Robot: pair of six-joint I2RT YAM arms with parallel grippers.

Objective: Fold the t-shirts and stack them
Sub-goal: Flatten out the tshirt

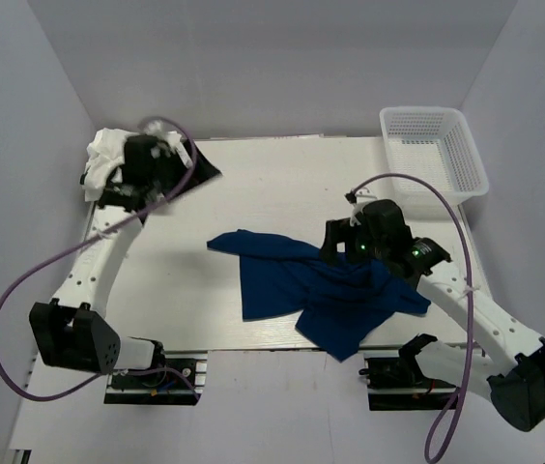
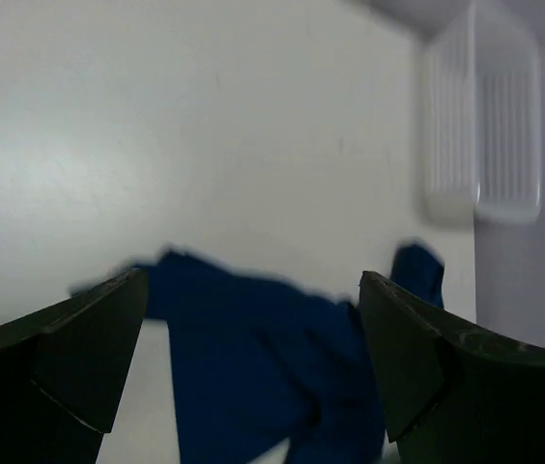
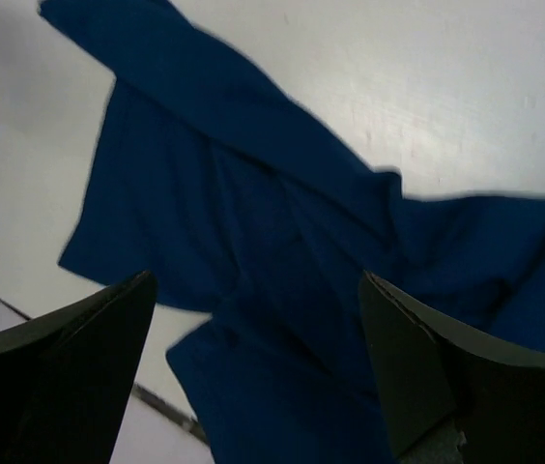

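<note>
A dark navy t-shirt [image 1: 316, 290] lies crumpled and spread on the middle of the white table [image 1: 282, 184], reaching its near edge. A pile of white t-shirts [image 1: 106, 155] sits at the back left corner. My left gripper [image 1: 190, 162] hovers open beside that pile with nothing between its fingers. In the left wrist view it [image 2: 253, 367] faces across the table toward the navy shirt [image 2: 253, 367]. My right gripper [image 1: 335, 242] hangs open just above the navy shirt's right half. In the right wrist view the cloth [image 3: 272, 242] fills the gap between its fingers [image 3: 70, 367], untouched.
A white plastic mesh basket [image 1: 434, 155] stands at the back right corner, also seen in the left wrist view [image 2: 485, 126]. Purple cables loop from both arms. Grey walls close in the table on three sides.
</note>
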